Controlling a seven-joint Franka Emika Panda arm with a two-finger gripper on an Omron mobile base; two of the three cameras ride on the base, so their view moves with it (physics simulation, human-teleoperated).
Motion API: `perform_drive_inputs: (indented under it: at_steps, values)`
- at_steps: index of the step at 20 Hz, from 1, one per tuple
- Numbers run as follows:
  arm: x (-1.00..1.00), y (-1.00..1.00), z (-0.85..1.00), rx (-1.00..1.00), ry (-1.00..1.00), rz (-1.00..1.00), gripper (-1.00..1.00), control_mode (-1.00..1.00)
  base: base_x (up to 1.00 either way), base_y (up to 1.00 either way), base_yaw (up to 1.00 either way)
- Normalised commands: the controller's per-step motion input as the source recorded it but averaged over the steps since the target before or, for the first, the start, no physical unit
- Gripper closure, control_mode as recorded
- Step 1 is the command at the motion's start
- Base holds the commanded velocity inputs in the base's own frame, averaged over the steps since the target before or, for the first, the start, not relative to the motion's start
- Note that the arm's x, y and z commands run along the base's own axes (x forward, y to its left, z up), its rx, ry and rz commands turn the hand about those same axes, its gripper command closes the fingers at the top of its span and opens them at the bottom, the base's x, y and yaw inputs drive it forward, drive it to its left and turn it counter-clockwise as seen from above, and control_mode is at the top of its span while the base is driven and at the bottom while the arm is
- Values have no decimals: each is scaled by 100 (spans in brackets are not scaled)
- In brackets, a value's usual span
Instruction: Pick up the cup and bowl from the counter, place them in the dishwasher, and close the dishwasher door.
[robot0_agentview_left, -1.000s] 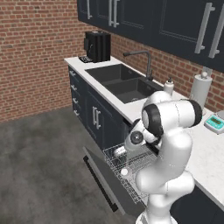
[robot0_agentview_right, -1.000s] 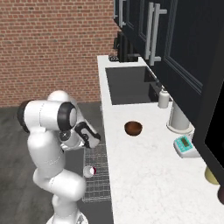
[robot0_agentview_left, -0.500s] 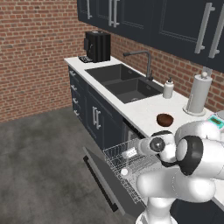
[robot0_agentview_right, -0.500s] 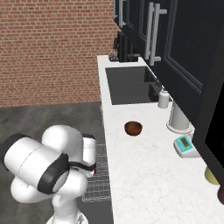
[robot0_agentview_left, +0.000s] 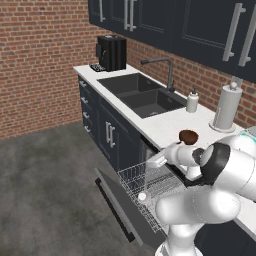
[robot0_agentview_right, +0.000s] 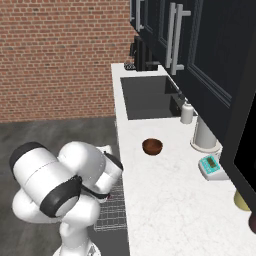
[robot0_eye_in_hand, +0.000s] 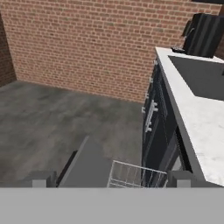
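The dark-brown bowl (robot0_agentview_left: 188, 136) (robot0_agentview_right: 152, 146) sits on the white counter (robot0_agentview_left: 165, 125) (robot0_agentview_right: 165, 200) just this side of the sink. The dishwasher door (robot0_agentview_left: 119, 202) (robot0_eye_in_hand: 87, 166) lies folded down, with the wire rack (robot0_agentview_left: 150, 181) (robot0_eye_in_hand: 131, 175) pulled out over it. In the rack lies the cup (robot0_agentview_left: 143, 197), showing its white rim. My gripper (robot0_agentview_left: 152, 162) (robot0_eye_in_hand: 109, 179) hangs above the rack by the counter's edge, a little short of the bowl. It is open and holds nothing, its fingertips (robot0_eye_in_hand: 39, 178) wide apart.
A double sink (robot0_agentview_left: 140, 95) with a faucet, a black coffee machine (robot0_agentview_left: 111, 52) (robot0_eye_in_hand: 205, 33), a soap bottle (robot0_agentview_right: 186, 112), a paper towel roll (robot0_agentview_left: 225, 107) and a teal scale (robot0_agentview_right: 212, 166) stand along the counter. Open grey floor (robot0_agentview_left: 45, 180) lies left of the door.
The arm has swung round, its elbow now bulking toward the cameras. The hand has risen from the rack to the counter's edge. The jaws stayed open.
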Motion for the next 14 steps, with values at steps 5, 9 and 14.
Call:
perform_drive_inputs:
  at_steps: [5, 9, 14]
  values:
    - [29, 42, 100, 0, 0, 2, -100, -100, 0, 0, 0]
    - [25, 31, 100, -2, 0, 0, -100, -100, 0, 0, 0]
    - [25, 28, 100, -5, 0, 0, -100, -100, 0, 0, 0]
